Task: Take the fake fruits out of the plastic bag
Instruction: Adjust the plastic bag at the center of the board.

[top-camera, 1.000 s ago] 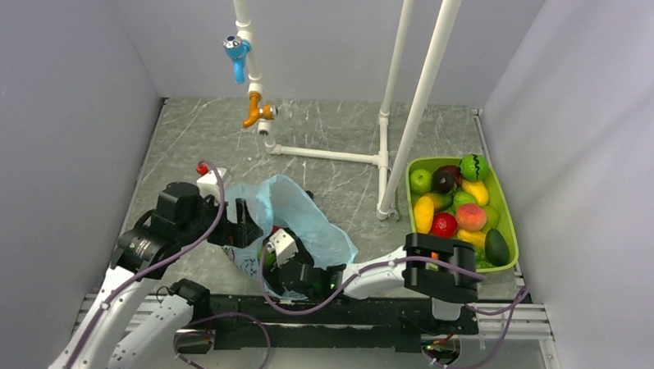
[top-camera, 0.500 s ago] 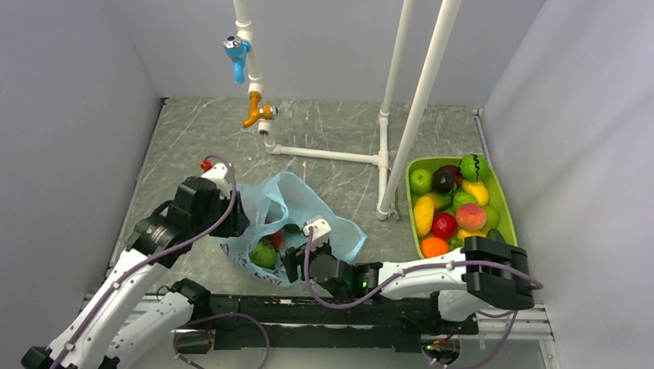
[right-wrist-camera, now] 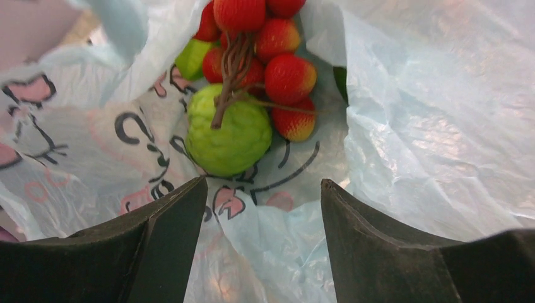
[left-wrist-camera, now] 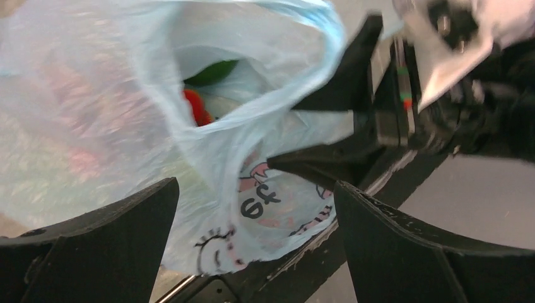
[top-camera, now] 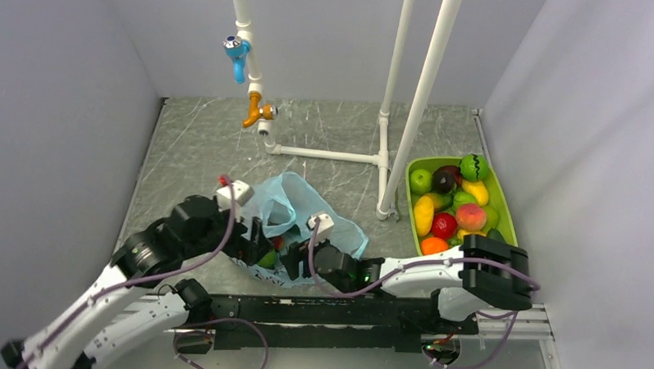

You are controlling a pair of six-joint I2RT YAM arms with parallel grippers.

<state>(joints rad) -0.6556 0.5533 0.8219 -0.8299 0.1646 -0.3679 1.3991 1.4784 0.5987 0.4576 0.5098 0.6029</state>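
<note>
Left gripper (left-wrist-camera: pixel 253 189) nearer now, at plastic bag (left-wrist-camera: pixel 113 113) rim; right gripper (right-wrist-camera: pixel 264 183) at mouth; both wide, prob. empty.

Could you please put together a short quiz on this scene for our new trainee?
1. True or false: the plastic bag is already empty.
2. What lies just ahead of the right end effector in its wrist view? A) a banana B) a pale green fruit beside a bunch of red fruits C) an orange
3. Which container holds the loose fruits?
Key: 1 false; 2 B; 3 the green bin at the table's right side.
</note>
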